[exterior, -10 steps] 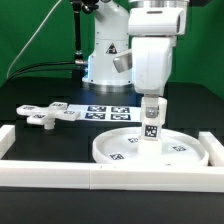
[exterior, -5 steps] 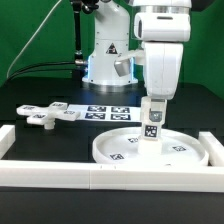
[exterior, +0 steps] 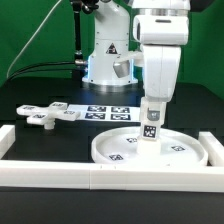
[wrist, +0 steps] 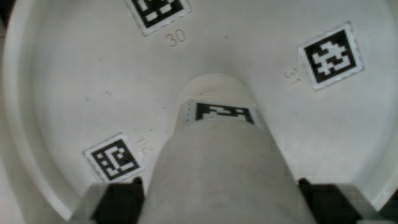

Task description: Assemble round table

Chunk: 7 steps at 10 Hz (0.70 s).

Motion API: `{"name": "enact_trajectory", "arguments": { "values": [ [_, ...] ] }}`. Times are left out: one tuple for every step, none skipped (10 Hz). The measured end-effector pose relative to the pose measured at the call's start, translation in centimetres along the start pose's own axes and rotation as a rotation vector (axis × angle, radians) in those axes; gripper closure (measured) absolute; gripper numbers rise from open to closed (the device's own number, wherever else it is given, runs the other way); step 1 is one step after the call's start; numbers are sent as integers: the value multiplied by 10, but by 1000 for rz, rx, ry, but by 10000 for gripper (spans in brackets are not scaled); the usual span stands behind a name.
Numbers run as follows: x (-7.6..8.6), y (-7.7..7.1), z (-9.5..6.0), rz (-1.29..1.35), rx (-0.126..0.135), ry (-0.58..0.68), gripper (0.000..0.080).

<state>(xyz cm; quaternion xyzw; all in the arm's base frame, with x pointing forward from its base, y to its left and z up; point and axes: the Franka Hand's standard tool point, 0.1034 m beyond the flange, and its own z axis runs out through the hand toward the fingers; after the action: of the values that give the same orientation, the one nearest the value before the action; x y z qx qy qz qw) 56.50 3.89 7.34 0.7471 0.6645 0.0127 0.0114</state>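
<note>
The large rimmed white round disc [exterior: 150,148] lies on the black table near the front rail. The short cylindrical post [exterior: 150,126] stands upright on the disc's middle, a tag on its side. My gripper [exterior: 151,106] is shut on the post's top end, straight above the disc. In the wrist view the post [wrist: 221,150] runs down between my dark fingers [wrist: 121,200] onto the disc [wrist: 107,80], which carries several tags. The cross-shaped foot [exterior: 47,115] lies on the table at the exterior view's left.
The marker board [exterior: 102,111] lies flat behind the disc. Long white border rails run along the front [exterior: 110,176], with ends at the exterior view's left [exterior: 8,138] and right [exterior: 214,142]. The arm's base [exterior: 106,60] stands at the back.
The arm's wrist has turned a little. The post stays upright on the disc in my grip.
</note>
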Motion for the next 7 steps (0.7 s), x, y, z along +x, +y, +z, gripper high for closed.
{"name": "enact_trajectory", "arguments": {
  "values": [
    [0,0,0,3,0,0,386],
    [0,-1,0,91,6,1,386],
    [-1,-3,0,215,22,-4,386],
    [-2,-3,1,325,28,-1,386],
    [-2,-6,2,488,45,9,387],
    [-1,-7,2,616,58,12,387],
    [-1,-7,2,687,58,13,387]
  ]
}}
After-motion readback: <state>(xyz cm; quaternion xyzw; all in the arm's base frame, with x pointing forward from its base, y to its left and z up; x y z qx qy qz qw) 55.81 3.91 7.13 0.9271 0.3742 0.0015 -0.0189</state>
